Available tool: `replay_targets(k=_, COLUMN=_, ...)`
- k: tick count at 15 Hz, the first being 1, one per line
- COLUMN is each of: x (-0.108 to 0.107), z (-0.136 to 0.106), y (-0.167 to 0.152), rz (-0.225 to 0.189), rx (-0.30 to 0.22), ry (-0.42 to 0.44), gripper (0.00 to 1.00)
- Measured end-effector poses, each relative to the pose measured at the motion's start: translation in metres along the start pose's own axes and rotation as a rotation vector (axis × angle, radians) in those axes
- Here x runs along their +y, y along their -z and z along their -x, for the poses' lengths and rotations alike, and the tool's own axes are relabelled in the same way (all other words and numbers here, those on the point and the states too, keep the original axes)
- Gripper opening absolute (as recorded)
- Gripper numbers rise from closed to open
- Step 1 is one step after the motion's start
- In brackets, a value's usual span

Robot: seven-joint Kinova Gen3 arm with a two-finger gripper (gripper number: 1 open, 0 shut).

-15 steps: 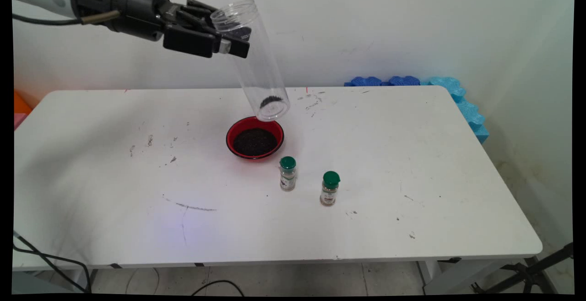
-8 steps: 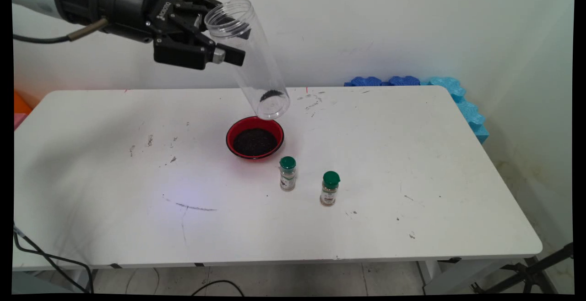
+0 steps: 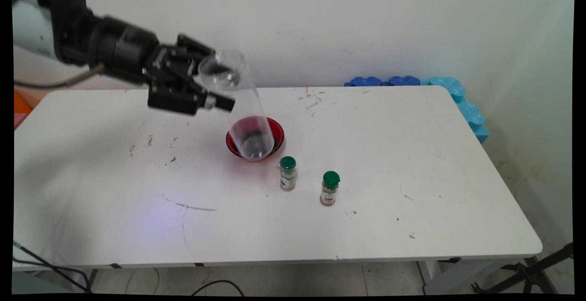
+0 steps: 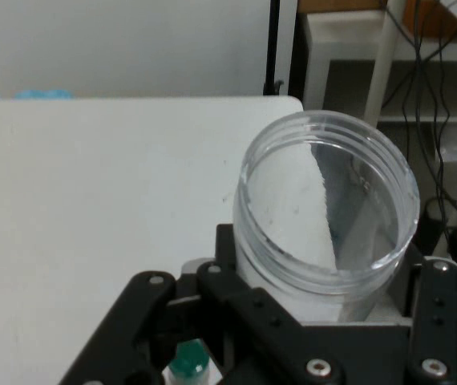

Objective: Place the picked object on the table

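From the main view, the claw [image 3: 215, 91] is closed on the upper part of a clear plastic jar [image 3: 240, 108], just under its open mouth; the jar hangs tilted, mouth up beside the claw, base slanting away down and to the right; a few dark grains seem to lie in its bottom, blurred; directly behind that base, below and right of the claw, sits a red bowl [image 3: 276, 132] whose dark filling is mostly hidden by the jar; further down-right stand two green-capped spice bottles [image 3: 287, 173] [image 3: 329, 188], upright and apart; all rest on a scuffed white table [image 3: 412, 163]; blue foam pieces [image 3: 458, 95] lie at the far right corner against a pale wall [image 3: 366, 26].

From the hand view, the jar's threaded rim [image 4: 325, 200] fills the space just above the black linkage, fingers pressed against its sides; one green cap [image 4: 187, 365] peeks out below, between the links; the table stretches left; cables [image 4: 429, 96] and white furniture legs [image 4: 382, 56] stand beyond its edge.
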Motion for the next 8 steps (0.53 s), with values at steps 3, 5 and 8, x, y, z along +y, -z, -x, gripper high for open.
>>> replay_targets(k=3, x=0.008, z=0.029, y=-0.009, rz=-0.007, rx=-0.037, ry=0.029, gripper=0.0)
replay_targets(k=5, x=0.011, z=0.049, y=-0.018, rz=-0.016, rx=-0.059, ry=0.039, gripper=0.0)
replay_targets(k=8, x=0.013, z=0.077, y=-0.032, rz=-0.027, rx=-0.09, ry=0.045, gripper=0.0)
